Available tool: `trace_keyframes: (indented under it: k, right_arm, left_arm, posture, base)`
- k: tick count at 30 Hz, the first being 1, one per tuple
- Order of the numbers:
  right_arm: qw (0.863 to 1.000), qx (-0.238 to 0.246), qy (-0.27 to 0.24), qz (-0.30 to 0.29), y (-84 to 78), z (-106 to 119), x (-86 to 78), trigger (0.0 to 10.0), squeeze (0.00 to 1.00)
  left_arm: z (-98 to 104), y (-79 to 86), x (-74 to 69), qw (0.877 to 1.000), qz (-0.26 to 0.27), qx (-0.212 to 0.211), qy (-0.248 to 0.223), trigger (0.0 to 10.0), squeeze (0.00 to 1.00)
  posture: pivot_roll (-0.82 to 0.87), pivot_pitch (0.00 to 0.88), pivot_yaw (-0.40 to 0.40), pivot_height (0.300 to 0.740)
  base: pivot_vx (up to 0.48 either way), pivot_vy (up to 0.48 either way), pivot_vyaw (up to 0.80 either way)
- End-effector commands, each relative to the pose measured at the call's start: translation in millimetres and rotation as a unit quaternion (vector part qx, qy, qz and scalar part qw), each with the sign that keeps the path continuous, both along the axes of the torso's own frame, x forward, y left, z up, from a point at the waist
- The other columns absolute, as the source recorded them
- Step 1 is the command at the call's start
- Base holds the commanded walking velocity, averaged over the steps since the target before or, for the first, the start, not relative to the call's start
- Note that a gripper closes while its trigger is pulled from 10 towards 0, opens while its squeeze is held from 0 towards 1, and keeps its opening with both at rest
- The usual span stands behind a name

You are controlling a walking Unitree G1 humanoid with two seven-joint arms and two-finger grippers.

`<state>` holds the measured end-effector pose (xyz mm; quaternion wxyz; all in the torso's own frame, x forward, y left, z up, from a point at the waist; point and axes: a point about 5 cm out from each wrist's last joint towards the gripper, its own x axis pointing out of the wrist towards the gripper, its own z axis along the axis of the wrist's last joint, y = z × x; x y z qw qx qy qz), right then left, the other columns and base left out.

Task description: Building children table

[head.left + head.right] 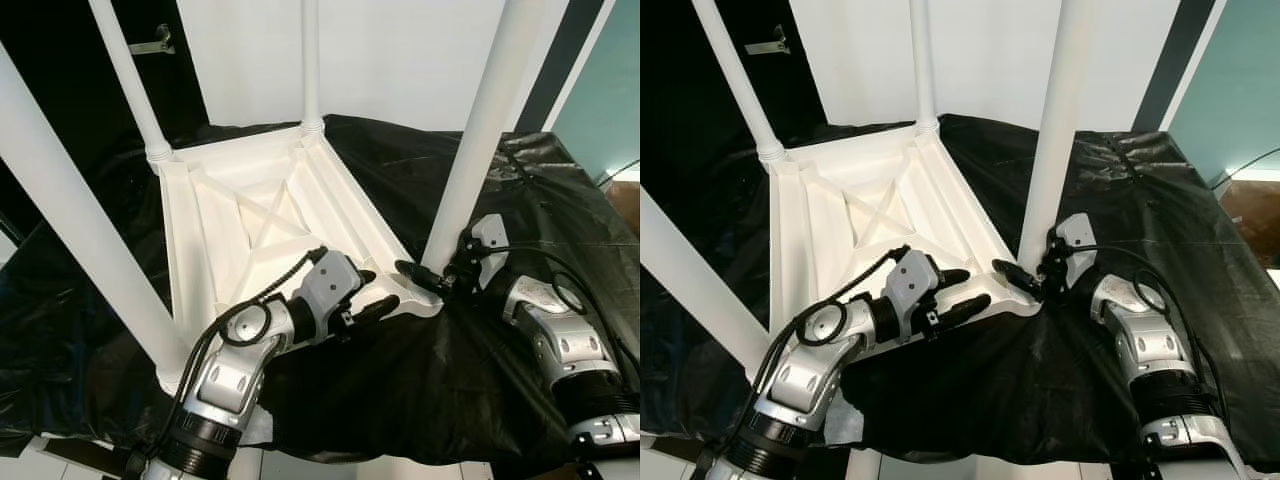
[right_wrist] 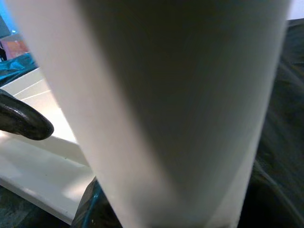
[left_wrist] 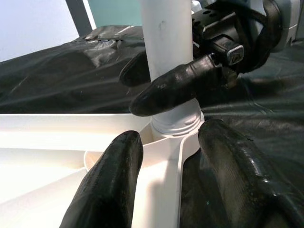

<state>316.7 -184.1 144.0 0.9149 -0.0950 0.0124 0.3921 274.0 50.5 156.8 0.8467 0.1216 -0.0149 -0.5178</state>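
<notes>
Table (image 1: 250, 215) white plastic, upside down (legs up), ribbed underside.

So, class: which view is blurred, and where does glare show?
Right wrist view: the white table leg sits so close that it is soft and out of focus. Left eye view: shiny highlights on the black plastic sheet. Left wrist view: sharp, with sheen on the left gripper's fingers.

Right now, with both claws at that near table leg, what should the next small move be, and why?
Probably twist the leg with the right claw, whose fingers wrap its base, while the left claw steadies the tabletop corner. The leg stands in its socket, but its tightness cannot be judged.
</notes>
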Motion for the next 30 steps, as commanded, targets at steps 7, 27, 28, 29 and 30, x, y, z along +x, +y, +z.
trace_keyframes:
  k: [7,27,28,29,30]
  right_arm:
    - [0.999,0.017,0.026,-0.020,-2.2,-15.6,-8.1,1.6,0.00]
    - [0.875,0.068,0.024,-0.479,29.2,-47.2,-35.6,10.0,0.00]
    - [0.875,0.068,0.024,-0.479,29.2,-47.2,-35.6,10.0,0.00]
    - [0.875,0.069,0.029,-0.478,33.2,-48.2,-36.3,10.0,0.00]
    - [0.877,0.067,0.024,-0.475,36.3,-46.5,-36.9,10.0,0.00]
  left_arm:
    - [-7.8,7.2,0.4,0.999,0.033,0.007,0.009,10.0,0.00]
    - [-15.1,20.3,-7.4,0.998,0.039,0.038,0.026,10.0,0.00]
    - [-15.1,20.3,-7.4,0.998,0.039,0.038,0.026,10.0,0.00]
    - [-15.1,20.4,-7.7,0.998,0.039,0.038,0.026,10.0,0.00]
    - [-14.9,20.1,-8.3,0.998,0.039,0.037,0.026,10.0,0.00]
  posture:
    - [-0.05,0.000,-0.030,0.740]
    - [-0.04,0.000,0.016,0.740]
    - [-0.04,0.000,0.016,0.740]
    - [-0.04,0.000,0.016,0.740]
    - [-0.04,0.000,0.017,0.740]
  base:
    - [0.000,0.000,0.00]
    - [0.000,0.000,0.00]
    - [0.000,0.000,0.00]
    - [0.000,0.000,0.00]
    - [0.000,0.000,0.00]
